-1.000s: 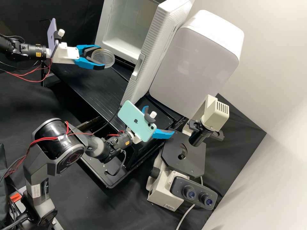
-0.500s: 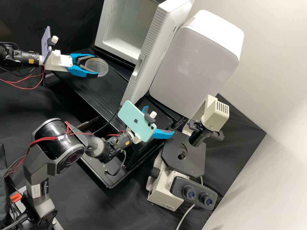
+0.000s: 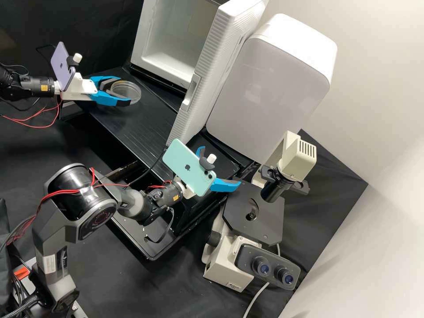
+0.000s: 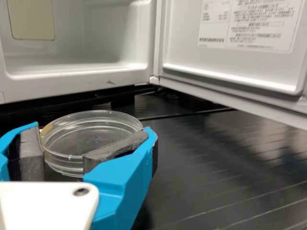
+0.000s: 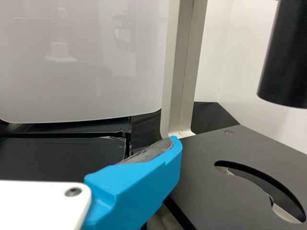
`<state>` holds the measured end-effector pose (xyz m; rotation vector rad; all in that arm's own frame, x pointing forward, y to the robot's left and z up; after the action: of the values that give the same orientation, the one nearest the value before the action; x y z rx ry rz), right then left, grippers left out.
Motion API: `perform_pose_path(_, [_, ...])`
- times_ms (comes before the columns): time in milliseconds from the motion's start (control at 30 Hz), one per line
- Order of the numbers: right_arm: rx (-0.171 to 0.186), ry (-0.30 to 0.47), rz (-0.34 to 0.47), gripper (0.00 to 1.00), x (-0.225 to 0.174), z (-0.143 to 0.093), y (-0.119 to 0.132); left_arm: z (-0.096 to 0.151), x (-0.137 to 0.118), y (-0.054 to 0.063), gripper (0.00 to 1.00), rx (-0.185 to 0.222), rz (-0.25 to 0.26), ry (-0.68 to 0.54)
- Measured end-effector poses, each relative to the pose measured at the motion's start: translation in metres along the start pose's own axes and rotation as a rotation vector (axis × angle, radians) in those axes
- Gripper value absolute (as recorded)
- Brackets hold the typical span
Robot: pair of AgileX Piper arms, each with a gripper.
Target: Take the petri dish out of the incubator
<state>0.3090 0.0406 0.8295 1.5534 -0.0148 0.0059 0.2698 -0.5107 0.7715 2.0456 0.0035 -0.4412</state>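
Since a second ago the left gripper (image 3: pixel 121 92) has drawn back from the incubator (image 3: pixel 170 39) toward eight o'clock in the high view and dropped lower, carrying the petri dish (image 4: pixel 91 132) with it. The right gripper (image 3: pixel 229 183) has stayed where it was.

The left gripper's two fingers are spread about as wide as the dish and clamp its rim from opposite sides, dark pads (image 4: pixel 115 149) pressed to the glass. The dish is out of the chamber, at about ten o'clock in the high view and at eight o'clock from the incubator's mouth. It hangs low over the black bench (image 3: pixel 141 123), and we cannot tell whether it touches.

We judge the removal itself done and the setting-down in hand. The next move calls for easing the dish level onto the bench, then opening the fingers evenly so neither pad drags it sideways.

The dish is clear, and we see nothing in it. The incubator stands with its door (image 3: pixel 207 66) swung open, and the part of its white chamber we can see holds nothing.

The right gripper sits at five o'clock from the door's lower corner, just beside the microscope (image 3: pixel 251 229) stage. It is open.
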Motion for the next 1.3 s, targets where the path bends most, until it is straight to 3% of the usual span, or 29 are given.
perform_pose_path(333, [0.000, 0.000, 0.000, 1.00, 0.000, 0.000, 0.000, 0.019, -0.013, -0.026, 0.00, 0.007, -0.092, -0.064])
perform_pose_path(533, [0.000, 0.000, 0.000, 1.00, 0.000, 0.000, 0.000, 0.027, -0.019, -0.032, 0.00, 0.022, -0.089, -0.106])
perform_pose_path(900, [0.000, 0.000, 0.000, 1.00, 0.000, 0.000, 0.000, 0.023, -0.018, -0.033, 0.00, 0.027, -0.076, -0.099])
perform_pose_path(1300, [0.000, 0.000, 0.000, 1.00, 0.000, 0.000, 0.000, 0.012, -0.008, -0.028, 0.00, 0.072, -0.049, -0.061])
